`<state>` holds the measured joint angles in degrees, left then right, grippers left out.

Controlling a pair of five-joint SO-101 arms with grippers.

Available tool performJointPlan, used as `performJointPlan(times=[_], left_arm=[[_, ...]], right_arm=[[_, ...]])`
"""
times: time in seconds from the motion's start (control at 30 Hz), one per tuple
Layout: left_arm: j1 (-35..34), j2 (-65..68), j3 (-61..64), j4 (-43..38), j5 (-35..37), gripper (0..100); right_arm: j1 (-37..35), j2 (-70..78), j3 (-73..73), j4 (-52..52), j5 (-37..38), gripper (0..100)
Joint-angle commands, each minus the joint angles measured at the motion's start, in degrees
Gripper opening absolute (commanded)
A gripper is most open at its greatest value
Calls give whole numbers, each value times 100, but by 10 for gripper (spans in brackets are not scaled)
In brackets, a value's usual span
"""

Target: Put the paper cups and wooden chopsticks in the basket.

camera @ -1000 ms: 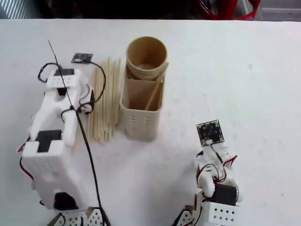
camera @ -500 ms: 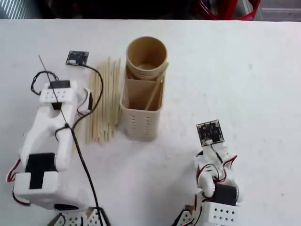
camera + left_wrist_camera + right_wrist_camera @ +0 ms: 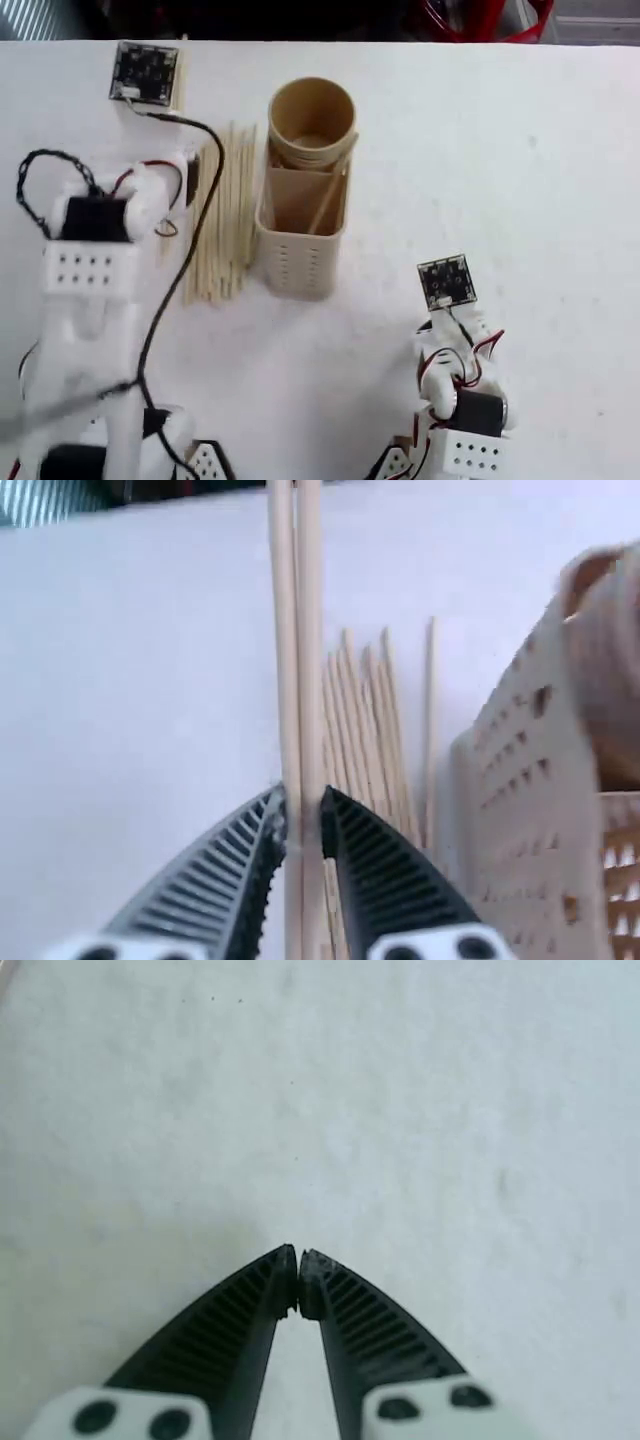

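A pile of wooden chopsticks (image 3: pixel 222 215) lies on the white table just left of the beige perforated basket (image 3: pixel 298 262). A paper cup (image 3: pixel 312 118) stands in the basket's far end, and one chopstick (image 3: pixel 328 200) leans inside it. My left gripper (image 3: pixel 303 818) is shut on two chopsticks (image 3: pixel 297 630), held above the pile (image 3: pixel 372 715) beside the basket (image 3: pixel 520 780). In the high view the left arm (image 3: pixel 95 240) stands raised left of the pile. My right gripper (image 3: pixel 298 1285) is shut on nothing, low over bare table near the front right.
The right arm (image 3: pixel 460 385) rests folded at the front right of the table. Black cables (image 3: pixel 185 230) hang from the left arm across the pile's near side. Bare white table spreads to the right of the basket.
The left arm has risen and drawn back toward the left, its wrist swinging up toward the far edge, with two chopsticks in its gripper. The right arm has not moved.
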<state>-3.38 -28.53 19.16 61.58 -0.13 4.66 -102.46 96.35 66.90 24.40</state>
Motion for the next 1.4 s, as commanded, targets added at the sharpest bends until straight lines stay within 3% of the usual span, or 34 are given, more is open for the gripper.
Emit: performJointPlan(times=[0.0, 0.17, 0.33, 0.43, 0.83, 1.1, 1.37], left_arm=[[769, -954, -1345, 475, 246, 23], [1657, -1033, -2400, 536, 237, 23], [2246, -1033, -2444, -44, 422, 23], [2431, -1086, -1987, -668, 738, 24], [2624, -1833, 1213, -3182, 730, 24], [2607, -2316, 2558, -3701, 387, 28], [2607, -2695, 2760, -3464, 334, 104]], right_arm=[[31, -13, 53, -66, -9, 18], [31, -13, 53, -66, -9, 18], [31, -13, 53, -66, -9, 18], [31, -13, 53, -66, -9, 18], [31, -13, 53, -66, -9, 18], [40, -13, 53, -66, -9, 18], [40, -13, 53, -66, -9, 18]])
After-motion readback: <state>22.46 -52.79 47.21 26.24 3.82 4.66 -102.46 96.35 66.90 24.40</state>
